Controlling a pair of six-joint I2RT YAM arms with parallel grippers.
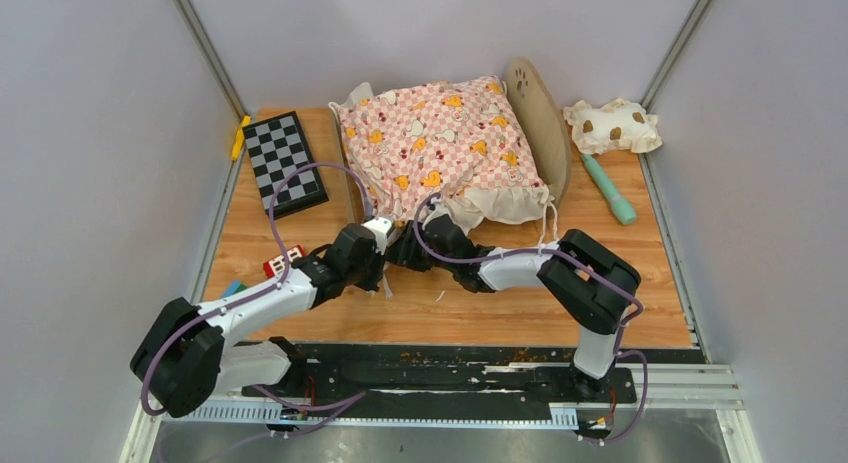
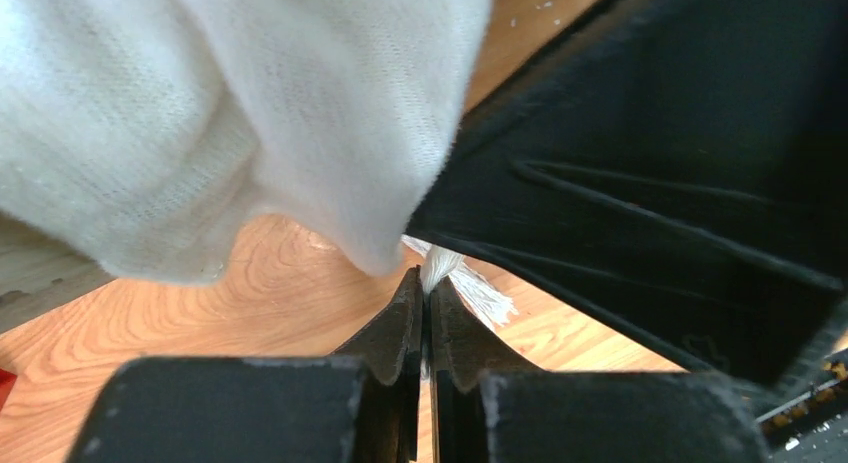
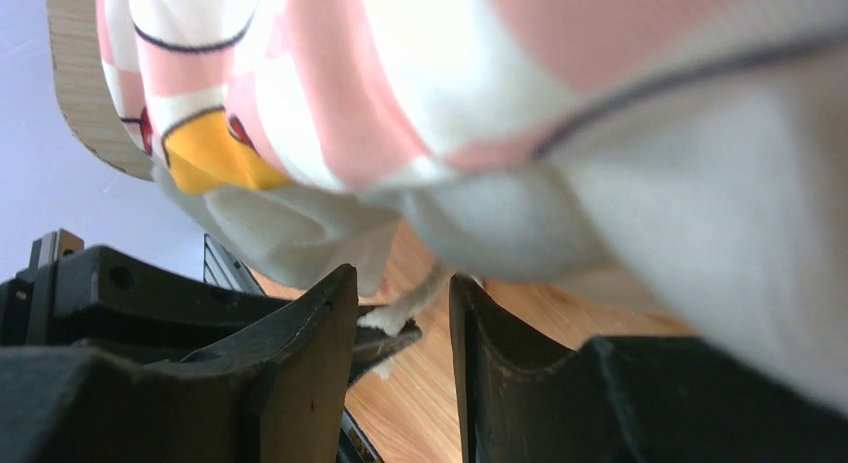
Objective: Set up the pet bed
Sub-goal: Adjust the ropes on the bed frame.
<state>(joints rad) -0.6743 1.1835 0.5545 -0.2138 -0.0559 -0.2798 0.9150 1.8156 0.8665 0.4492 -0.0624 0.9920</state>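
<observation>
Wooden table (image 1: 640,303): left hand (image 2: 426,288) pinches a tie (image 2: 478,295) on the cushion (image 1: 430,143), near edge.

No legible text, label, brand or number is found in any view. One sign is recorded: a paw-print mark on the upper part of the rounded light-wood headboard of the pet bed (image 1: 550,138), as seen in the top external view. White marks are noted on a small red block (image 1: 283,263) lying on the wooden table beside the left arm, but they are too small to be read. Nothing readable is recorded in either wrist view.
</observation>
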